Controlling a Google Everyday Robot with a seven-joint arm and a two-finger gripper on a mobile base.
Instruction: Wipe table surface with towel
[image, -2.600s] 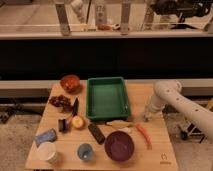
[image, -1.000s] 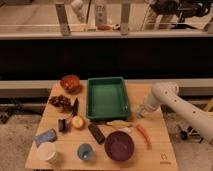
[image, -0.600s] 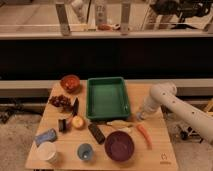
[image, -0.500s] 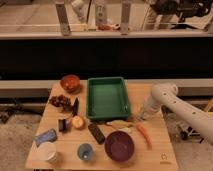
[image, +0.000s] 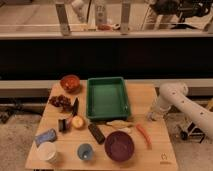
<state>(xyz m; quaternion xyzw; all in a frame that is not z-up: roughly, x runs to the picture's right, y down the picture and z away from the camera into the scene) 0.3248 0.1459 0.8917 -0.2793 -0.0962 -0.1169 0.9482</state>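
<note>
Table surface (image: 155, 105): bare strip along the right edge, occupied only by the gripper (image: 150, 117), shut and low just beside the green tray (image: 107, 97). Centre blocked by that tray. Front blocked by purple bowl (image: 119, 145), carrot (image: 144, 135), dark bar (image: 96, 133), blue cup (image: 85, 151).

The white arm has moved. Before, its elbow was about where it is now, off the right edge of the table surface (image: 155, 145). Now the arm has shifted slightly to the right, and its end, with the gripper (image: 150, 117), sits low over the right edge of the table, near the front right corner of the green tray (image: 107, 97) and behind the orange carrot (image: 144, 136).
</note>
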